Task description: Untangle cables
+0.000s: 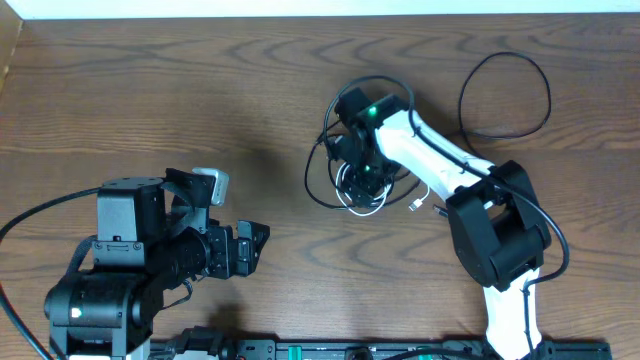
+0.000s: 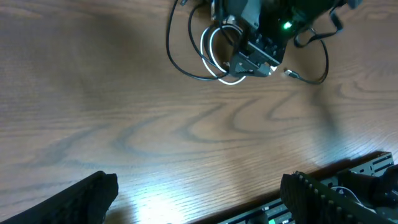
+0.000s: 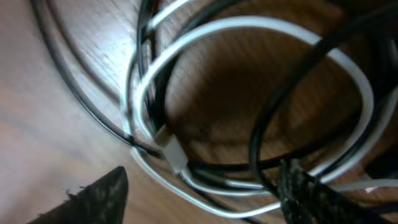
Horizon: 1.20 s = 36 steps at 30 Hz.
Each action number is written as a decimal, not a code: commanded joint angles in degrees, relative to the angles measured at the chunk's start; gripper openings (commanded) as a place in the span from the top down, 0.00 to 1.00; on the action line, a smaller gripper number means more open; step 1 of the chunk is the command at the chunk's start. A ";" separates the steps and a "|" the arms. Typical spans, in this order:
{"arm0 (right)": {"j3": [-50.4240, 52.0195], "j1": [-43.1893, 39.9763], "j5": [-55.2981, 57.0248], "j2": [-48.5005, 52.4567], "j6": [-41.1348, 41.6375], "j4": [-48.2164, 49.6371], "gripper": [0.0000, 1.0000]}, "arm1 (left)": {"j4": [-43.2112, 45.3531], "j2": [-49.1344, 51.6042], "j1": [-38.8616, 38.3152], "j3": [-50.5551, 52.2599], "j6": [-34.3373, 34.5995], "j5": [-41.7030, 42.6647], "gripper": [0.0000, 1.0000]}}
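Right fingers (image 3: 93, 199) spread wide, straddling tangled black and white cables (image 3: 249, 25) near the bench (image 1: 150, 100) centre. Left fingers (image 2: 87, 196) wide and empty, at seven o'clock.

Your wooden table (image 1: 150, 90) carries everything here, grain sweeping across it. Look right of centre: the tangle of cables (image 1: 350, 205) lies flat on the wood, thin black loops wound through a whitish cord (image 3: 249, 23). A small plug end (image 1: 416, 207) rests on the table just beside that heap. Toward the far right corner, a lone black cord (image 1: 547, 95) lies in one open loop.
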<state>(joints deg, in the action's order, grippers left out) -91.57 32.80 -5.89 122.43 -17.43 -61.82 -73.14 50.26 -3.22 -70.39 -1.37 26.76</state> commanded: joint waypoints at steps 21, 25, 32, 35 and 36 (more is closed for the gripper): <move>-30.01 -1.03 6.56 -13.29 14.62 -6.95 0.99 | -0.44 0.98 -0.24 -0.04 -0.55 -0.46 0.10; -41.48 -2.27 19.19 -18.95 16.26 -5.55 0.99 | -1.25 0.98 -0.24 -0.04 -0.55 -0.48 0.10; -46.49 -8.59 22.60 -27.30 20.15 -5.77 0.82 | -1.38 0.98 -0.24 -0.04 -0.55 -0.48 0.10; -45.86 -10.03 18.93 -26.47 20.13 -11.56 0.53 | -1.38 0.98 -0.24 -0.04 -0.55 -0.46 0.10; -45.59 -10.12 18.67 -26.16 20.15 -12.59 0.46 | -1.40 0.98 -0.24 -0.04 -0.55 -0.46 0.10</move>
<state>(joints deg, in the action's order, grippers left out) -138.37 23.38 14.90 93.71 1.30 -71.61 -74.39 51.27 -3.22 -70.39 -1.37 26.61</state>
